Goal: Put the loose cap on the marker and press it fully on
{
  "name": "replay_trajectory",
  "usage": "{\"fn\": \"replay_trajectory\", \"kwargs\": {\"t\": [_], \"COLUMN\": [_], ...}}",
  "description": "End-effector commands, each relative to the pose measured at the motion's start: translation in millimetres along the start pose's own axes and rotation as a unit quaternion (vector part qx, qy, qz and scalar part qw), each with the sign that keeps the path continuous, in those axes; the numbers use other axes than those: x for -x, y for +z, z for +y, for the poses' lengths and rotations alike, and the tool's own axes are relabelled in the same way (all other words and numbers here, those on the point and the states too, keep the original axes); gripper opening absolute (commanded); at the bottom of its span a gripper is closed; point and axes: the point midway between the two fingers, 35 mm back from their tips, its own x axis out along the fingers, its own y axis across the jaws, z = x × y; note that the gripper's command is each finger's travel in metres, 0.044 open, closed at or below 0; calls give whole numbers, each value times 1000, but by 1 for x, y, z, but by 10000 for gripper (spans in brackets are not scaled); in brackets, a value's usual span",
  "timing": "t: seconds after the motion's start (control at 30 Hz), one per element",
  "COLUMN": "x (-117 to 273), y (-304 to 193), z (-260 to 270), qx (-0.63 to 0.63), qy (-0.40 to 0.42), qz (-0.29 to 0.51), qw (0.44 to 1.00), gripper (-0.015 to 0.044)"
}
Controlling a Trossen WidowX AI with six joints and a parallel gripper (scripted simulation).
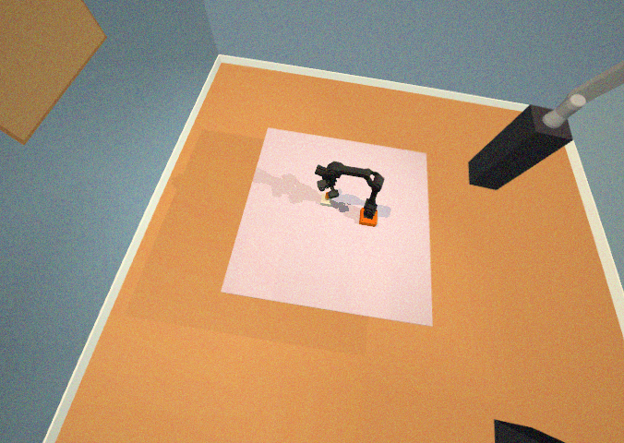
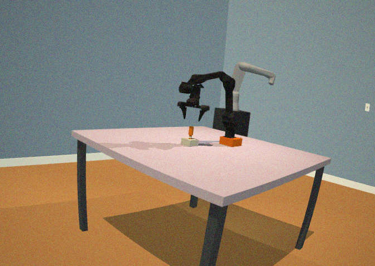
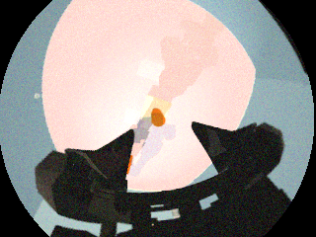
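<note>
Pink tabletop (image 1: pixel 323 261) (image 2: pixel 226 166) (image 3: pixel 99 64) in a blue-walled, orange-floored room, with the black gripper (image 2: pixel 191 119) (image 3: pixel 164 128) wide open above the orange cap (image 2: pixel 191 131) (image 3: pixel 158 118).

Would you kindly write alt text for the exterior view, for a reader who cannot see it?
An orange cap sits on the upright marker in a pale block on a pink table. Above it, a black robot arm holds its jaws open and empty.
</note>
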Motion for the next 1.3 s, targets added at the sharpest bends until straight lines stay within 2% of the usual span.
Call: {"fn": "replay_trajectory", "kwargs": {"t": [0.0, 0.2, 0.53, 1.27], "x": [3, -6, -6, -23], "y": [-3, -2, -2, -3], "z": [2, 2, 2, 3], "qx": [-8, -212, -218, -218], "qy": [5, 5, 5, 5], "qz": [7, 8, 8, 8], "qw": [1000, 977, 976, 976], "gripper": [414, 256, 0, 0]}}
